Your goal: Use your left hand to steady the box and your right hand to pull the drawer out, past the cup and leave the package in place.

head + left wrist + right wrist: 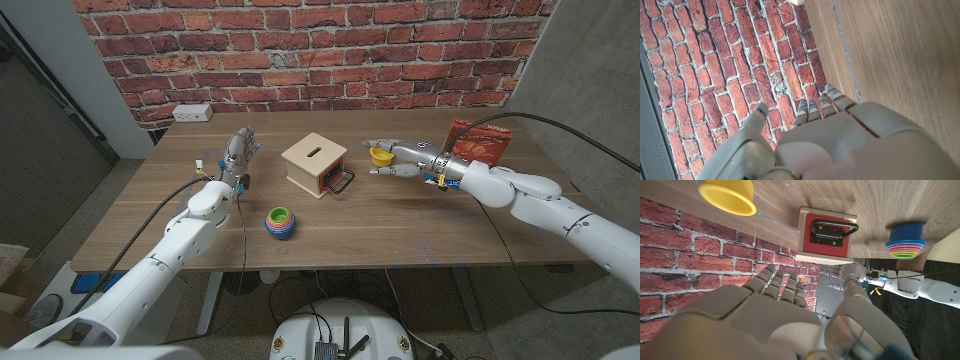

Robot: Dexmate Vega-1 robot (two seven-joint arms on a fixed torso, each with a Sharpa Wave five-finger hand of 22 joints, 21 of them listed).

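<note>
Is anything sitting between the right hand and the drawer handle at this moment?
No. The yellow cup sits beside and below the right hand's fingers, slightly to the wall side of a straight line to the drawer handle. Only bare table lies between them.

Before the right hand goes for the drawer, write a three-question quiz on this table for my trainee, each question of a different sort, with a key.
1. True or false: the left hand is already pressing on the light wooden box with the slot in its lid.
2. Multiple choice: what stands nearest the right hand?
A. the stack of rainbow-coloured cups
B. the small yellow cup
C. the white power strip by the wall
3. Fill in: the red drawer front carries a black metal ____.

Key
1. False: it is apart from the box, to its side.
2. B
3. handle
</note>
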